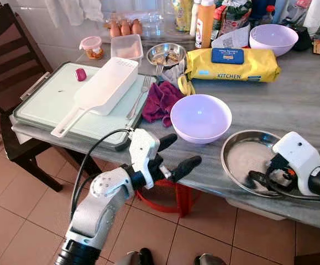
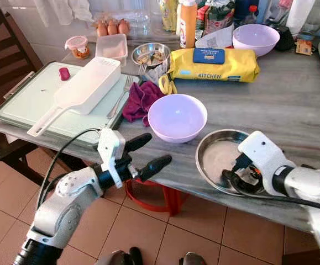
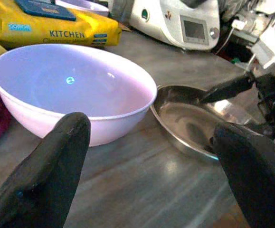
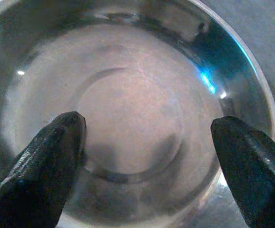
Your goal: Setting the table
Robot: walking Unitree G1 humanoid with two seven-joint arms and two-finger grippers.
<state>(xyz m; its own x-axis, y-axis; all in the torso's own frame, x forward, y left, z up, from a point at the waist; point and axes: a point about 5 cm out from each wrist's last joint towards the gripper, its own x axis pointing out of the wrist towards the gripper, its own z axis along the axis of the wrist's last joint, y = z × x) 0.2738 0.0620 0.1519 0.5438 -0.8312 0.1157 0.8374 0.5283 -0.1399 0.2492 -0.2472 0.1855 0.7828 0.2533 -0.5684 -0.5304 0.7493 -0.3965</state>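
A lilac bowl (image 1: 200, 117) stands near the front edge of the grey table (image 1: 303, 94). To its right lies a shallow steel dish (image 1: 242, 157). My left gripper (image 1: 188, 147) is open at the table's front edge, just below and in front of the bowl, with nothing between its fingers. In the left wrist view the bowl (image 3: 71, 90) and the dish (image 3: 184, 123) lie just beyond the fingertips. My right gripper (image 4: 149, 126) hovers open over the inside of the steel dish (image 4: 128, 95), pointing down into it and holding nothing.
A pale green board (image 1: 49, 102) at the left carries a white long-handled container (image 1: 101, 88) and a fork (image 1: 138, 96). A maroon cloth (image 1: 161, 102), a yellow KITCHEN pack (image 1: 231, 63), a second lilac bowl (image 1: 273, 38), a small steel bowl (image 1: 165, 54) and bottles sit behind. A dark chair (image 1: 5, 61) stands left.
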